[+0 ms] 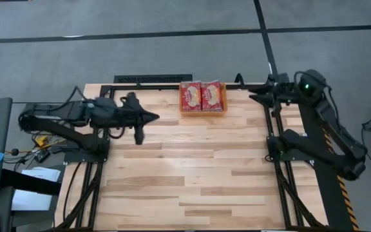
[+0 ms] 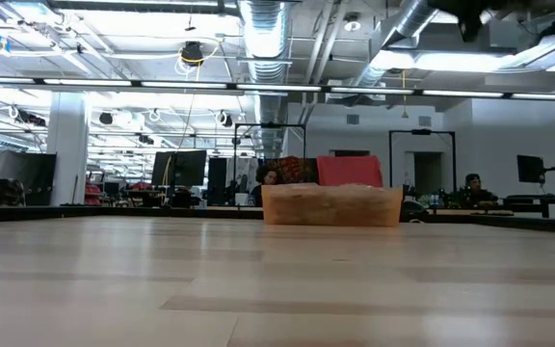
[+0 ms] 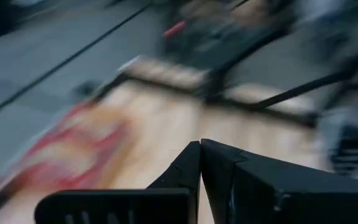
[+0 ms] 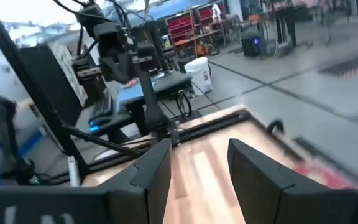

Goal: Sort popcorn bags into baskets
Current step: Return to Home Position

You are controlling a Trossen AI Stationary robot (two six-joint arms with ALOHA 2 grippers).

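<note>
There is one pale wooden plank table (image 1: 192, 167) and, on it, one small translucent orange plastic bin (image 1: 202, 114). From above, two flat red popcorn packets with cream centres show in the bin: one packet (image 1: 190, 95) and a second packet (image 1: 213, 95). Any beneath them are hidden. There are two dark arms, so one left gripper (image 1: 152, 117) and one right gripper (image 1: 253, 97). In the room behind are two people: one person (image 2: 268, 175) and a second person (image 2: 472, 181).

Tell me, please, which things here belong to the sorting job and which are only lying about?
Job: bags, lying in the bin; bin, at the far edge of the table; left gripper, shut; right gripper, open.
Lying about: bucket, beyond the table; cables, beside it.
</note>
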